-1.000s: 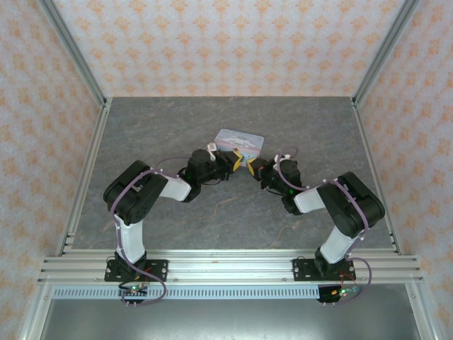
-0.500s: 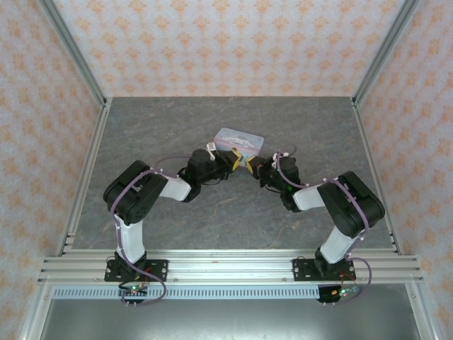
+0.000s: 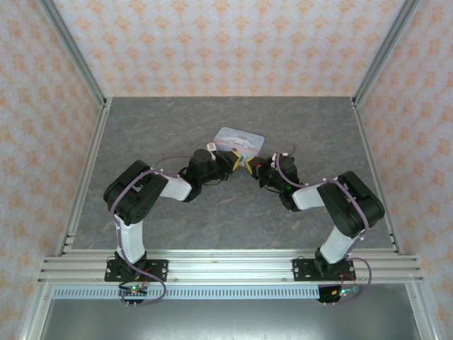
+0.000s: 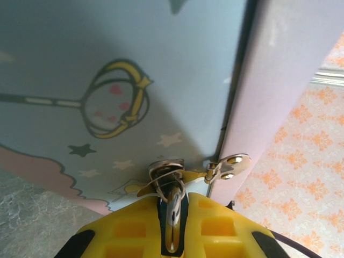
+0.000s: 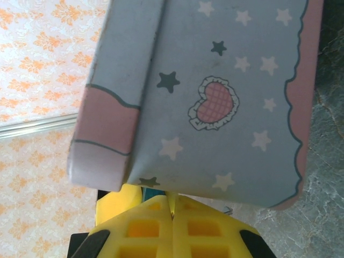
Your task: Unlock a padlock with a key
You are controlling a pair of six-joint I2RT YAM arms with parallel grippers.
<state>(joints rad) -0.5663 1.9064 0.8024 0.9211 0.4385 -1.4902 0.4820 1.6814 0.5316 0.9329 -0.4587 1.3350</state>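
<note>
The pale blue-and-pink tin box [image 3: 241, 140] lies mid-table with both grippers meeting at its near side. My left gripper [image 4: 173, 203] is shut on the padlock [image 4: 173, 212], a silvery edge between the yellow fingers, hooked through the box's metal loop [image 4: 166, 171]. In the right wrist view a teal bit of the padlock [image 5: 151, 191] shows under the box, beside a left finger [image 5: 119, 202]. My right gripper [image 5: 172, 203] is shut on the key [image 5: 171, 198], a thin pale sliver pointing up toward the box edge, close to the padlock. Whether the key touches the padlock is hidden.
A silver hinged latch plate [image 4: 228, 165] sticks out at the box's lid seam. Grey stone-pattern table [image 3: 177, 120] lies around the box, with aluminium frame rails [image 3: 85, 177] and patterned walls on three sides. Left gripper [image 3: 236, 160] and right gripper [image 3: 250, 167] nearly touch.
My right gripper has crept a little left and away from me, closing on the left gripper and the box. The left arm and the box have stayed put.
</note>
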